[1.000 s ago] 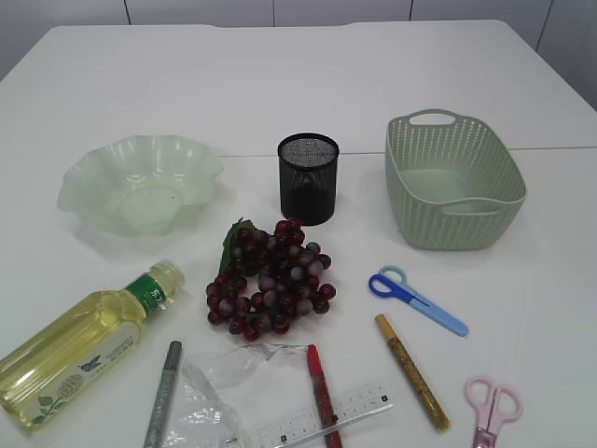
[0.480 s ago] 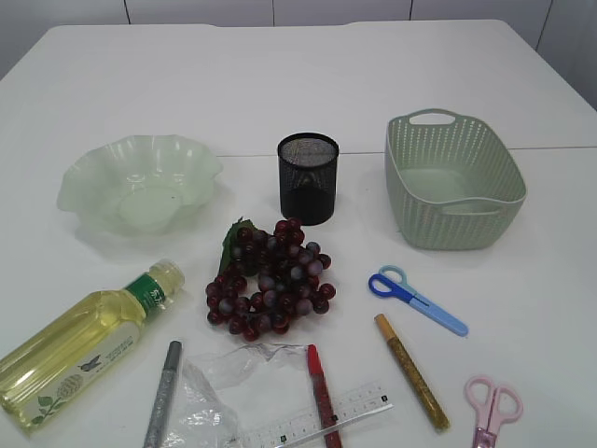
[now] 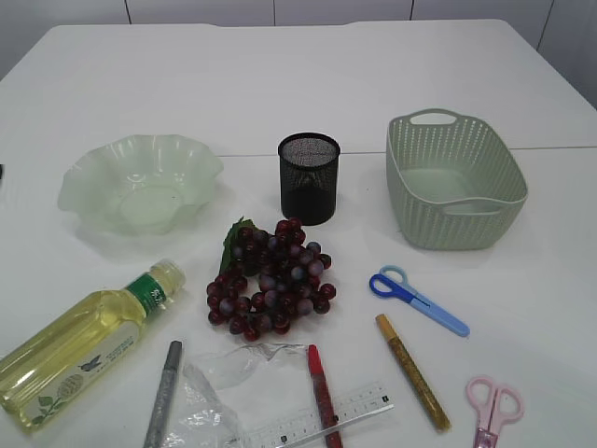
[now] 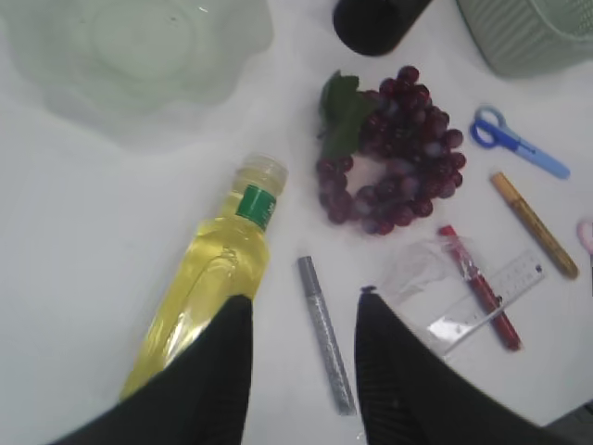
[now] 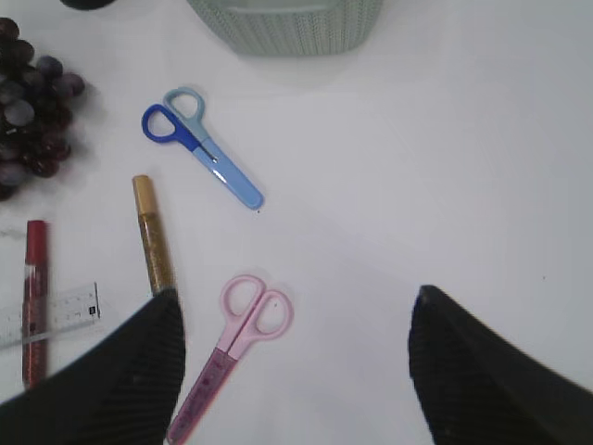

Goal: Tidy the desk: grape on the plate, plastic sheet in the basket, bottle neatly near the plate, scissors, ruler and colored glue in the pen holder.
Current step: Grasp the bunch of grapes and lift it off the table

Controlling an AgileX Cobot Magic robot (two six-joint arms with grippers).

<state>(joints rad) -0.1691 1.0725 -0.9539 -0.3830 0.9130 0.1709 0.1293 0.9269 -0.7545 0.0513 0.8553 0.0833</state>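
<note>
A: Where to begin?

B: Probably with the grape [image 3: 270,280], lying mid-table just in front of the pen holder [image 3: 308,177]. Looks soft and lumpy, likely loose on the stem. Best pinched at the stalk by the leaf, or cradled gently across the cluster. Then over to the plate [image 3: 84,177] toward the left edge.

A: And the bottle [image 3: 79,341]?

B: Lying on its side by the near-left corner, cap toward the grape. Full of yellow liquid, so probably heavy and smooth. Better gripped across the body than at the cap.

A: The plastic sheet [image 3: 229,383]?

B: Crumpled at the near edge, partly under the ruler [image 3: 359,406] and the red glue [image 3: 323,397]. Almost weightless, slippery, hard to make out. Pinch a raised fold, minding whatever rests on top.

A: The thin things?

B: Silver glue [image 3: 163,392], gold glue [image 3: 411,371], blue scissors [image 3: 417,300] and pink scissors [image 3: 492,411], all flat on the table. Stiff, light, low-lying. Take across the middle, pressing close to the table.

A: Claws?

B: Left claw [image 4: 304,306] parted and empty, above the bottle and silver glue. Right claw [image 5: 296,295] spread wide, also empty, over the pink scissors at the near-right corner. Basket [image 3: 457,201] waiting toward the right edge.
</note>
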